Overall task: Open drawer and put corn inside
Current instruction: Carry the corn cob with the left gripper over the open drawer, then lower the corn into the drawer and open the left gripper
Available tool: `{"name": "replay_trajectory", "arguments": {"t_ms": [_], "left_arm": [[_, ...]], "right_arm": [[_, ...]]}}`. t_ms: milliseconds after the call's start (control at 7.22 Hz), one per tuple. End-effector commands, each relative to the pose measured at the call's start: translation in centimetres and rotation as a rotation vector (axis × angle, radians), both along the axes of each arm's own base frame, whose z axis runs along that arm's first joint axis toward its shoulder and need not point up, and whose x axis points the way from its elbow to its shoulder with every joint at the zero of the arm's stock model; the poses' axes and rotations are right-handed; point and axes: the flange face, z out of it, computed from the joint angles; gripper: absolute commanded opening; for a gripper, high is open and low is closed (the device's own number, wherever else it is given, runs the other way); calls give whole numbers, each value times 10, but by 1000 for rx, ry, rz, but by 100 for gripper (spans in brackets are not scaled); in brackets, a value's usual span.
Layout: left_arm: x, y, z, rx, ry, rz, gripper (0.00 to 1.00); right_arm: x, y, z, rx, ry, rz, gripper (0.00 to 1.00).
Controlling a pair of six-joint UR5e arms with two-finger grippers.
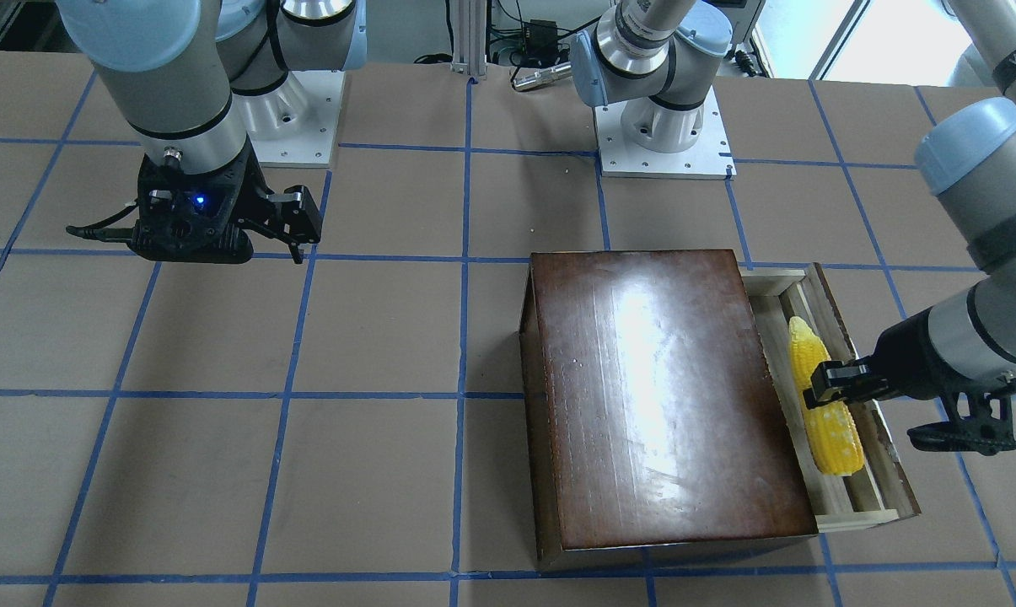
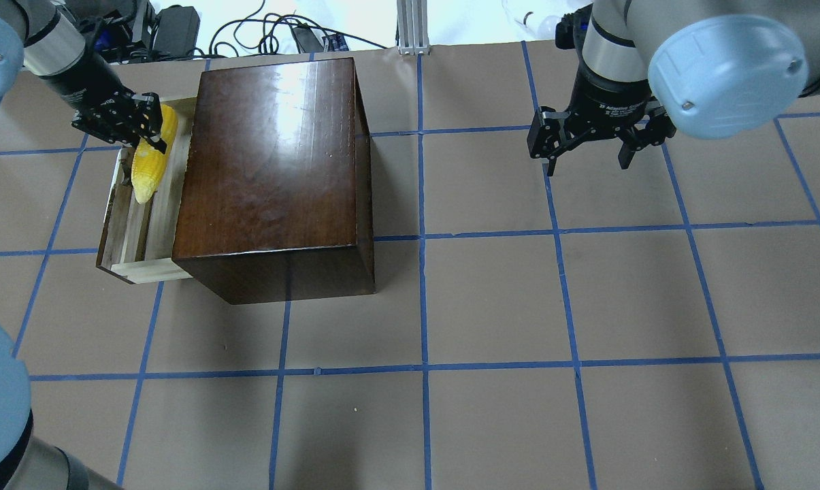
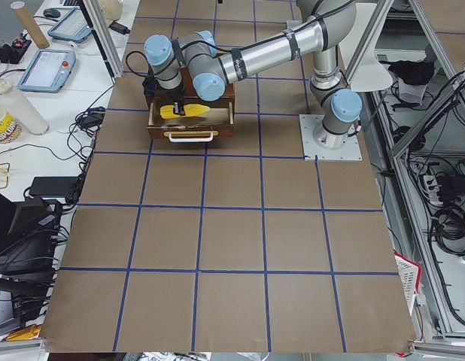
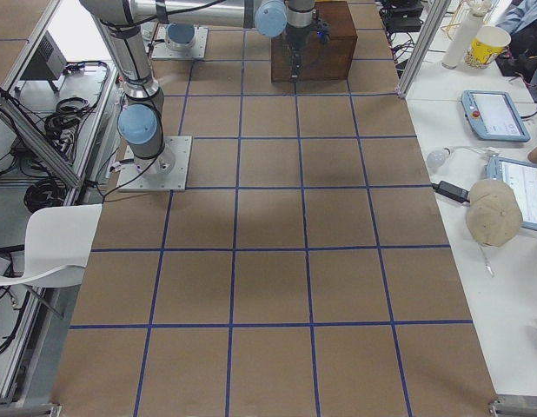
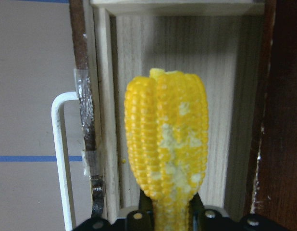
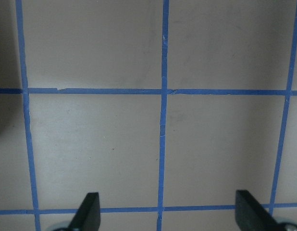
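The dark-brown box (image 2: 273, 156) stands on the table with its drawer (image 2: 148, 272) pulled out toward my left. The drawer is pale wood inside (image 5: 230, 120) and has a dark front panel with a white bar handle (image 5: 59, 154). The yellow corn (image 2: 148, 167) lies lengthwise within the drawer. My left gripper (image 2: 144, 129) is shut on the corn's middle. In the left wrist view the corn (image 5: 167, 144) sits between the fingers (image 5: 146, 214). In the front-facing view the corn (image 1: 836, 438) and left gripper (image 1: 828, 388) show beside the box (image 1: 668, 396). My right gripper (image 2: 590, 160) is open and empty above bare table.
The table is brown board with a blue tape grid (image 6: 163, 91). The arm bases (image 1: 663, 135) stand at the robot's edge. Cables and an aluminium post (image 2: 410, 27) lie past the far edge. The right wrist view shows only table under the open fingers (image 6: 88, 211).
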Motion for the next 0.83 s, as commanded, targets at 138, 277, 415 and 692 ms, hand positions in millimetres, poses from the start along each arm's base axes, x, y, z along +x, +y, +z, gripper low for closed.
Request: {"name": "replay_trajectory", "arguments": {"t_ms": [138, 277, 415, 692], "left_arm": [[2, -10, -22, -3, 13, -2, 63], [2, -7, -22, 2, 13, -1, 87], [2, -6, -18, -1, 8, 0, 100], [1, 1, 4, 1, -3, 8, 100]], "right_arm": [[0, 0, 0, -1, 1, 0, 100], [0, 0, 0, -1, 1, 0, 100], [0, 0, 0, 1, 2, 0, 100], [0, 0, 1, -1, 0, 0, 100]]}}
